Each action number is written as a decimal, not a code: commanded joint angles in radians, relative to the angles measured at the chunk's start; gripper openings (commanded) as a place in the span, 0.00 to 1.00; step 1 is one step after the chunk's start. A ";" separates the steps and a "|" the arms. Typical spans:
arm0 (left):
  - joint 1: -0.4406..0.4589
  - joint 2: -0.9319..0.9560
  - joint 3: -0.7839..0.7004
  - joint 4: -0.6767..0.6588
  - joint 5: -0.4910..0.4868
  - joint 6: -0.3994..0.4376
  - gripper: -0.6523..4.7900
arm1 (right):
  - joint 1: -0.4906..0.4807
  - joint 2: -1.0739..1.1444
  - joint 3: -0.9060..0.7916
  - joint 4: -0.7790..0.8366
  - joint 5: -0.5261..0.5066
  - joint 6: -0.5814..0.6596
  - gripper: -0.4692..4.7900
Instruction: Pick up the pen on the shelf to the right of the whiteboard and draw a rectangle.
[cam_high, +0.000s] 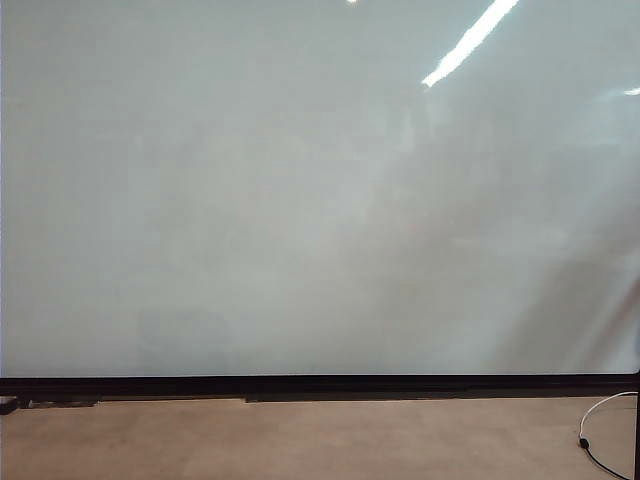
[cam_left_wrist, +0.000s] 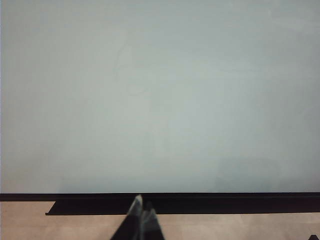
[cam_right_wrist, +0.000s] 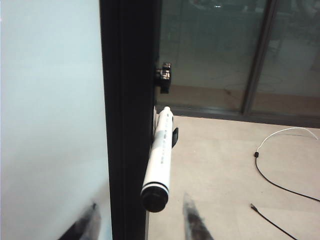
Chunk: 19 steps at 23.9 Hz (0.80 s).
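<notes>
The whiteboard (cam_high: 300, 190) fills the exterior view, a glossy pale board with a thin black lower frame; no rectangle shows on it. Neither gripper appears in that view. In the right wrist view the pen (cam_right_wrist: 160, 155), white with small dark print and a dark end cap, lies along the board's black side frame (cam_right_wrist: 127, 125), held by a small black clip of the shelf (cam_right_wrist: 175, 136). My right gripper (cam_right_wrist: 141, 220) is open, its fingertips (cam_right_wrist: 192, 222) either side of the frame and the pen's dark end, not touching it. My left gripper (cam_left_wrist: 142, 212) is shut and empty, pointing at the whiteboard's (cam_left_wrist: 150, 100) lower frame.
A black bracket (cam_right_wrist: 164, 77) sticks out of the frame beyond the pen. Cables (cam_right_wrist: 280, 185) lie on the tan floor, one also at the exterior view's lower right corner (cam_high: 598, 430). Dark glass panels (cam_right_wrist: 225, 50) stand behind the board.
</notes>
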 joint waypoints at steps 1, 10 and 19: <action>0.000 0.000 0.003 0.006 0.000 0.005 0.11 | 0.001 0.025 0.017 0.027 -0.009 0.001 0.49; 0.000 0.000 0.003 0.006 0.000 0.005 0.11 | 0.006 0.097 0.067 0.051 -0.016 0.000 0.49; 0.000 0.000 0.003 0.006 0.000 0.005 0.11 | 0.026 0.164 0.102 0.116 -0.029 0.057 0.49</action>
